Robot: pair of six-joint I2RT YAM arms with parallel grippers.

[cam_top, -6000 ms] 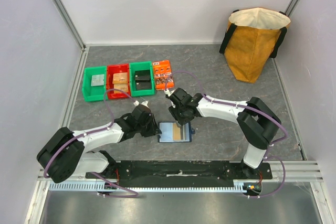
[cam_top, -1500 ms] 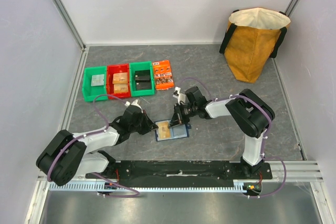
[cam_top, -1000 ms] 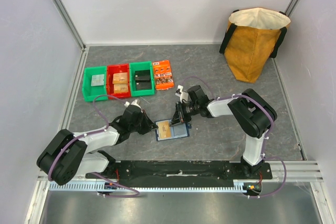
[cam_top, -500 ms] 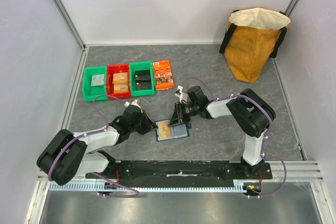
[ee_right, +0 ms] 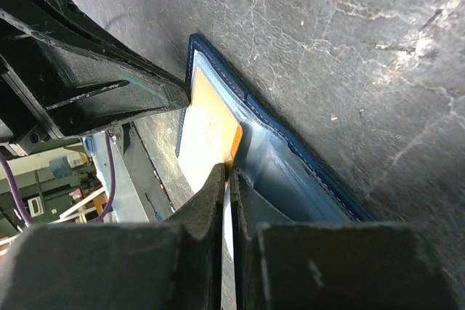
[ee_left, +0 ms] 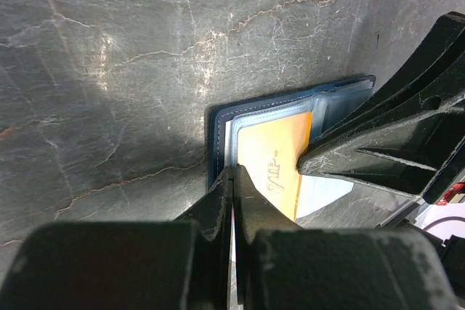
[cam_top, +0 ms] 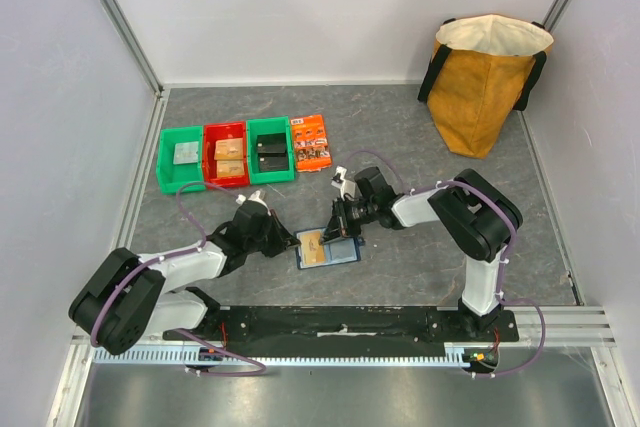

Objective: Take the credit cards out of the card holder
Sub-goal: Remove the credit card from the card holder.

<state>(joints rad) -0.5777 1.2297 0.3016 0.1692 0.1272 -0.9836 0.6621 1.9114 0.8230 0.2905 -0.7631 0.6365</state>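
Card holder (cam_top: 327, 248) lies open on counter (cam_top: 420, 137) between the arms. Left fingers (ee_left: 215, 205) closed on its left edge, pinning it. Right fingers (ee_right: 211, 192) pinched together on tan-gold card (ee_left: 275, 168) corner. Card judged light, stiff, slick; best held at exposed edge, pulled flat out of sleeve.

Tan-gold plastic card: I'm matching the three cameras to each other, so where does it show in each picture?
Top external: the tan-gold flat plastic card lies just below centre.
Left wrist: the card sits right of centre.
Right wrist: the card sits left of centre.
Shared landmark: the dark navy folding wallet with clear sleeves, holding the card in all three.
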